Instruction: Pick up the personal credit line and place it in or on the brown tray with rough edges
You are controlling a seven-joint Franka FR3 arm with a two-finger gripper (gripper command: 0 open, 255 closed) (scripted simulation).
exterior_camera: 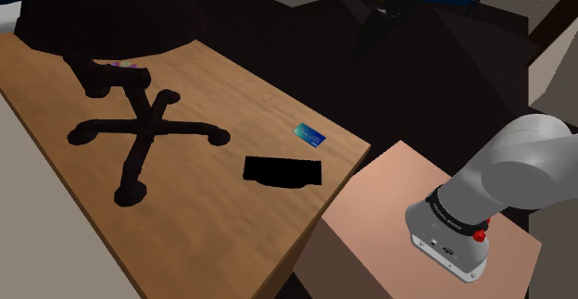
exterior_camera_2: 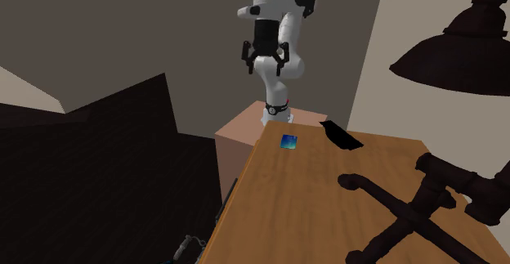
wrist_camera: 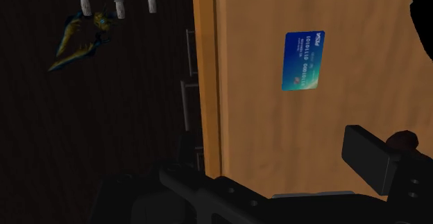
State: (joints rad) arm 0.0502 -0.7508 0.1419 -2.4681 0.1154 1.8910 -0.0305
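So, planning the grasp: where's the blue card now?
In the shoulder view, the blue rectangular card lies flat on the wooden table near its right corner, just above-right of the flat black tray.

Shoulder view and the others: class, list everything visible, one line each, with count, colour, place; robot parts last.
table: one, brown wood, beside the stand.
card: one, blue-green, flat on the table near the stand-side edge.
tray: one, black, on the table beside the card, not touching it.
swivel base: one, black, standing on the table.
dome: one, black, above the swivel base.
stand: one, pinkish-brown, by the table.
arm: one, white, rising from the stand.
gripper: one, black, open, raised well above the table.
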